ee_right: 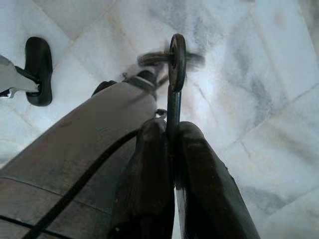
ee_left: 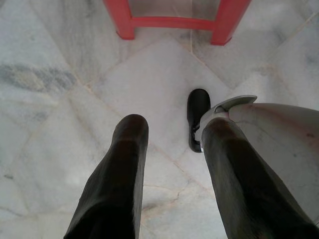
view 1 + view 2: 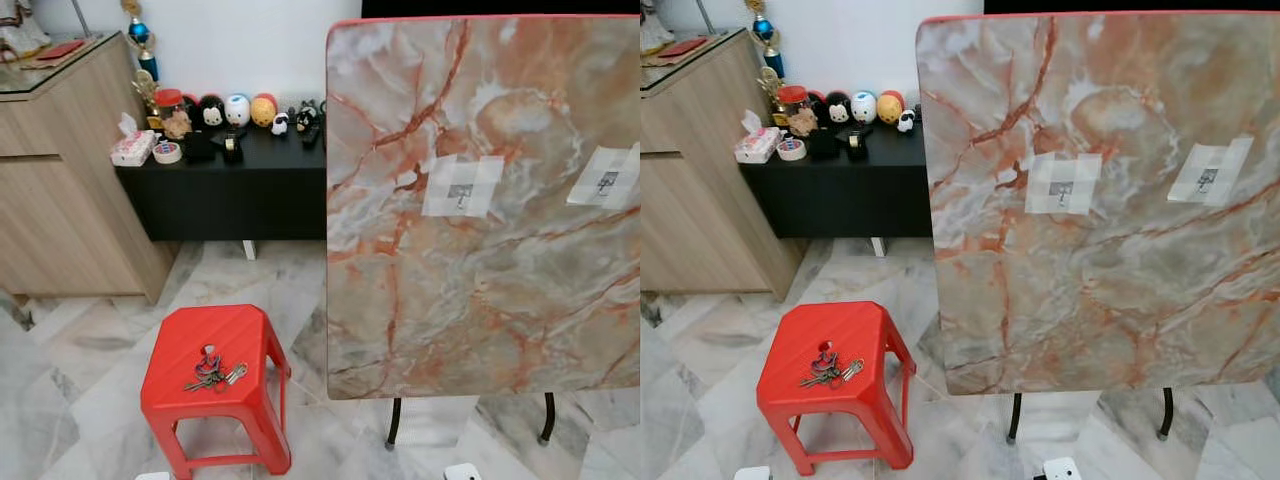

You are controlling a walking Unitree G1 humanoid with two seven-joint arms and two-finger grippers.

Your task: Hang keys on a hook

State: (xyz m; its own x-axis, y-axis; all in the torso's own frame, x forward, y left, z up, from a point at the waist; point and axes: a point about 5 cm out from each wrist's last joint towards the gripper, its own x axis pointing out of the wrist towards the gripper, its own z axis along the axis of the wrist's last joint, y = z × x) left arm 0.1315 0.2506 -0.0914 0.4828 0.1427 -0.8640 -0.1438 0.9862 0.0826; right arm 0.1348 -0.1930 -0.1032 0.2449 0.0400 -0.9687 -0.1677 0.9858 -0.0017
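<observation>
1. Scene, L to R. Wood cabinet [image 3: 60, 170] at far left; next to it a low black shelf [image 3: 225, 190] carrying small figurines and a tissue box. In front, on the marble floor [image 3: 80, 400], stands a red stool [image 3: 215, 375]. To its right, an upended marble-pattern tabletop [image 3: 480, 200] on black legs, w/ two taped patches: left hook [image 3: 461, 187] and right hook [image 3: 605, 180], each a small dark fitting under tape; detail too small to confirm shape.

2. Task item. Keys [image 3: 212, 372] lie as a bunch on the stool seat, near its front edge, beside the seat's centre hole. This bunch not held by either arm.

3. End effectors. Left gripper [image 2: 169, 149]: hangs low, aimed at the floor, fingers apart, nothing between them; stool legs visible just ahead. Right gripper [image 1: 169, 144]: also aimed at floor, fingers pressed together; a dark key is held between them.

4. Step in hand (judgement). Key held in right gripper. Pick-up done; both arms idle.

5. Next move req. Raise right gripper with the key it holds toward a hook. Then seat the ring over it.
</observation>
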